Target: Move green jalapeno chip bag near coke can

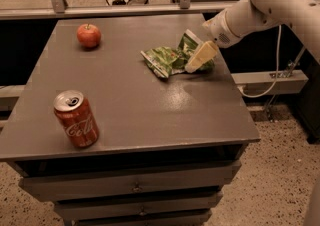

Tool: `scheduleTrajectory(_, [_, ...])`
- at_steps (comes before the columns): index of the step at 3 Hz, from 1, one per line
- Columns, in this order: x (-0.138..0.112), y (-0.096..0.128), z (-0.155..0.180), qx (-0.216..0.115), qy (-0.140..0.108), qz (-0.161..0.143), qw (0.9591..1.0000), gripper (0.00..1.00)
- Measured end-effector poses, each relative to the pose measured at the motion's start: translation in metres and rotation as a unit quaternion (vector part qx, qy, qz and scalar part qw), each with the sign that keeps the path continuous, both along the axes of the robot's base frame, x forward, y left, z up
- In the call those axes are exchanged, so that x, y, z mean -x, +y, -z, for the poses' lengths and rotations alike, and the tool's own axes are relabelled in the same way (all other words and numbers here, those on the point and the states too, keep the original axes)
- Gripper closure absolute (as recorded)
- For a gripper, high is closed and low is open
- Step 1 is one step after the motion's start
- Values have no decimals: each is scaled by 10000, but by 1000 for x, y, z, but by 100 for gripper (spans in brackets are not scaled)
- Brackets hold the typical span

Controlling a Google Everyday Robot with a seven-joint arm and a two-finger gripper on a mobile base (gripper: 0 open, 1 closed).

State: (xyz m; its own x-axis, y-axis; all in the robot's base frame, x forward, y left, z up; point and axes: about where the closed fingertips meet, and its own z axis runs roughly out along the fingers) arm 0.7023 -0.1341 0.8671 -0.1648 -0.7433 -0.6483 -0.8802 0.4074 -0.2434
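Observation:
The green jalapeno chip bag (pixel 172 58) lies crumpled on the grey table (pixel 135 100), toward its back right. The coke can (pixel 76 119), red with white script and a silver top, stands upright near the table's front left corner, far from the bag. My gripper (pixel 199 59) comes in from the right on a white arm. Its pale fingers (pixel 201 56) are down over the right end of the bag and cover part of it.
A red apple (pixel 88 35) sits at the table's back left. Drawers (pixel 135 187) run under the tabletop. A metal rail and posts (pixel 145 7) stand behind the table. A white cable (pixel 272 77) hangs to the right, over speckled floor.

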Motion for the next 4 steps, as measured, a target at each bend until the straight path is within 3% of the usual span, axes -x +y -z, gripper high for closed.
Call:
scheduleTrajectory(1, [-10, 3, 22, -163, 375, 163, 9990, 16])
scheduleTrajectory(2, [-14, 13, 31, -350, 710, 178, 9967, 40])
scheduleTrajectory(3, [-13, 24, 28, -518, 913, 119, 9944, 63])
scheduleTrajectory(4, [-2, 36, 4, -781, 884, -68, 9930, 94])
